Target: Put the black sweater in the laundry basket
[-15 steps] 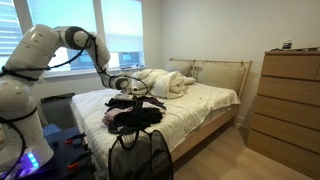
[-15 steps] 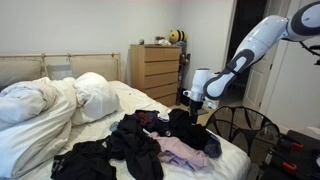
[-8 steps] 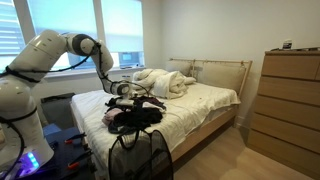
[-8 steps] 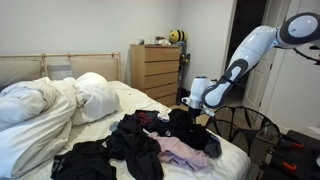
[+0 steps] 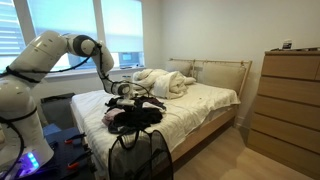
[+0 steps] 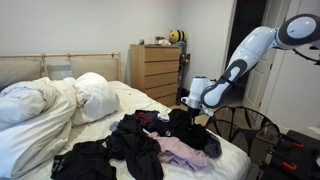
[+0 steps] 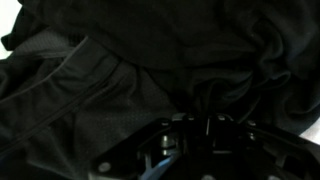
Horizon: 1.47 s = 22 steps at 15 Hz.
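**Figure.** The pincer [image 6: 188, 104] is pressed into the black sweater [image 6: 183, 124]. The sweater lies on the bed [image 6: 128, 98] at the edge of a clothes heap [image 6: 140, 148], near the laundry basket [image 5: 140, 156] standing beside the bed. In the wrist view, dark cloth [image 7: 120, 70] fills the frame and hides the fingertips, so we cannot tell whether the jaws have closed on it.

We judge three risks:
- A shallow pinch could slip on the lift.
- A tangled neighbouring garment could be dragged along.
- Trailing fabric could catch the soft rim and tip the basket.

We count one arm [image 6: 250, 45], one pincer, one basket, one bed and one pink garment [image 6: 182, 152]. There are several dark garments, their number unclear.
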{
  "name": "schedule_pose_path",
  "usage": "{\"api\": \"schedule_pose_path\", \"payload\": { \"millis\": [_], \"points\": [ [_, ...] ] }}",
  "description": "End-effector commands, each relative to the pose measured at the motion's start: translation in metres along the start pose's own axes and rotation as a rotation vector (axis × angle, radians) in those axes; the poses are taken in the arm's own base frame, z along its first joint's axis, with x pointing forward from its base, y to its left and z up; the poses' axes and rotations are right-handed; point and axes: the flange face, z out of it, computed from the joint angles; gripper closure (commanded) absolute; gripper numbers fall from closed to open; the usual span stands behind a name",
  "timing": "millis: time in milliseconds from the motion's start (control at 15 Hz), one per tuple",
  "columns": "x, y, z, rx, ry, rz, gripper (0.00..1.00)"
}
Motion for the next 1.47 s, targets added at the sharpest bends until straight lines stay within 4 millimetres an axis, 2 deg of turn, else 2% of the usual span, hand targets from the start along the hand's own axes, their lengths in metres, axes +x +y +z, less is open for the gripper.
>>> {"api": "schedule_pose_path", "payload": {
  "millis": [0, 200, 533, 1000, 1400],
  "points": [
    [0.008, 0.008, -0.032, -0.039, 0.0, 0.037, 0.98],
    [0.017, 0.01, -0.082, -0.057, -0.027, 0.095, 0.98],
    [0.034, 0.0, -0.191, -0.125, -0.053, 0.171, 0.98],
    [0.045, -0.033, -0.321, -0.185, -0.024, 0.277, 0.98],
    [0.052, -0.061, -0.426, -0.273, 0.117, 0.401, 0.98]
  ]
}}
